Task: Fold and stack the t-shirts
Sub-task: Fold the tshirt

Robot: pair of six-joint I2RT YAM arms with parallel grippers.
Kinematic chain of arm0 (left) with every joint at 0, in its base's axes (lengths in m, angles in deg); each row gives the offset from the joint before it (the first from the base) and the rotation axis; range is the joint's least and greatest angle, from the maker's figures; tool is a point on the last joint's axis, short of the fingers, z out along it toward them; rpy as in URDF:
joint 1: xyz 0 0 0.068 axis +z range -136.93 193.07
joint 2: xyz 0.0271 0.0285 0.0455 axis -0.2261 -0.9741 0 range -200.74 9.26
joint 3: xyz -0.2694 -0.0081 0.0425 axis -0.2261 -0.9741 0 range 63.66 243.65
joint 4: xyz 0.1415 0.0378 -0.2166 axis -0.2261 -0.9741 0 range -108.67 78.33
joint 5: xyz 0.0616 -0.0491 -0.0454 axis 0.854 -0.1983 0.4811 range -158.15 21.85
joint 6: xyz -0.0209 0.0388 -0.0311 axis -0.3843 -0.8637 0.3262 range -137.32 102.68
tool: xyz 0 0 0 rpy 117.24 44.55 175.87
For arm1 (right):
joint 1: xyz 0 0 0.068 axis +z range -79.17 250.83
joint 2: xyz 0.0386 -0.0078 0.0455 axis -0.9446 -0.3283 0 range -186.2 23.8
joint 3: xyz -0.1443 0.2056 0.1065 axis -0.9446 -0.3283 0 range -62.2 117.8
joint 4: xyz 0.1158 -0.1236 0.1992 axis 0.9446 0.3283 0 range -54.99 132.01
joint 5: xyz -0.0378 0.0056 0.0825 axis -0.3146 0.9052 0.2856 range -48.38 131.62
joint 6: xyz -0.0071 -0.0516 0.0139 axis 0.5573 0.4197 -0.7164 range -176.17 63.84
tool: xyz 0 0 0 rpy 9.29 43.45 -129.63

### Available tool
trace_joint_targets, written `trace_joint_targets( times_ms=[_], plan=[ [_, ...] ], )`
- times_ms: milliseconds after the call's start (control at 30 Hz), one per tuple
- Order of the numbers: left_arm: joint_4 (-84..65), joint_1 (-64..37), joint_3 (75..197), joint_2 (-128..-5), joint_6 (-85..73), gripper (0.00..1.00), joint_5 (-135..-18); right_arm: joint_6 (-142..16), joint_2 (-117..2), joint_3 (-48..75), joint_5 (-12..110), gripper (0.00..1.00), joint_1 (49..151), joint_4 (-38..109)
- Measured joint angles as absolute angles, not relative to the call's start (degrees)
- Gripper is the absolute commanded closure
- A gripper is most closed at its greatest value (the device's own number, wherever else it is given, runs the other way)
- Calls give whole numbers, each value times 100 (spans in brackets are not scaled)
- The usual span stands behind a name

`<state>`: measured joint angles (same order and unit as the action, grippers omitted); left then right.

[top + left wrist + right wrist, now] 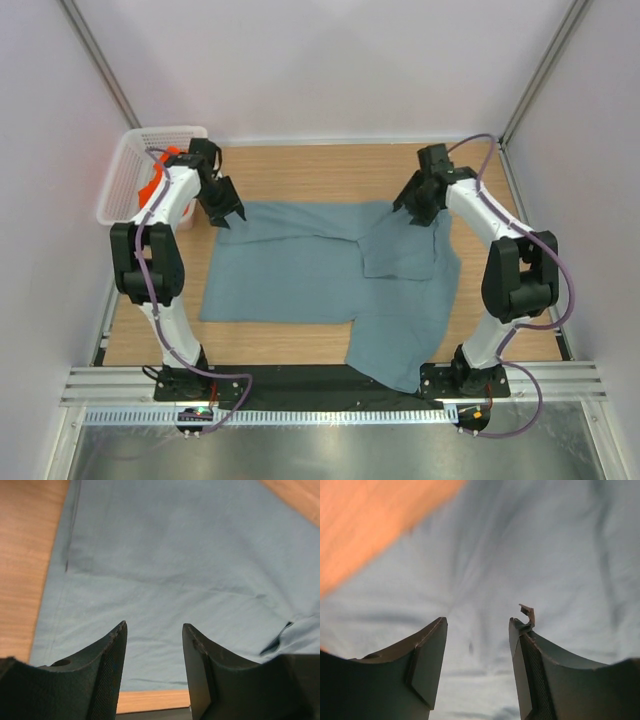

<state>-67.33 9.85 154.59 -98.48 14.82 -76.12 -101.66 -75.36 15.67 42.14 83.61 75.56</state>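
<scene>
From above we see the grey-blue t-shirt (300, 275) spread on the tabletop (300, 165), a flap folded inward at its right, and the orange t-shirt (149, 187) in the basket (115, 185) far left. The wrist views show us the left jaws and right jaws spread, empty, over blue cloth.

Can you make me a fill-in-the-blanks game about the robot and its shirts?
1. The shirt in the white basket is coloured ____.
2. The left gripper and the right gripper both have jaws that are ____.
3. The grey-blue shirt lies spread on the wooden table, so the number of shirts lying there is ____.

Missing words: orange; open; one.
</scene>
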Motion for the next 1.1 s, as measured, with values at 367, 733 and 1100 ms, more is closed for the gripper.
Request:
trace_joint_targets(
  times_ms=[367,733,1100],
  plan=[
    [-5966,985,16174,-11028,1890,51,-7962,-9089,-9063,3472,3230,39,6899,7237],
    [-5769,985,16333,-11616,2107,52,-8069,-8538,-10298,4181,3460,41,6864,7235],
    [-6128,1000,16869,-12069,2126,55,-8038,-8210,-10462,4292,3551,64,6851,7244]
  ],
)
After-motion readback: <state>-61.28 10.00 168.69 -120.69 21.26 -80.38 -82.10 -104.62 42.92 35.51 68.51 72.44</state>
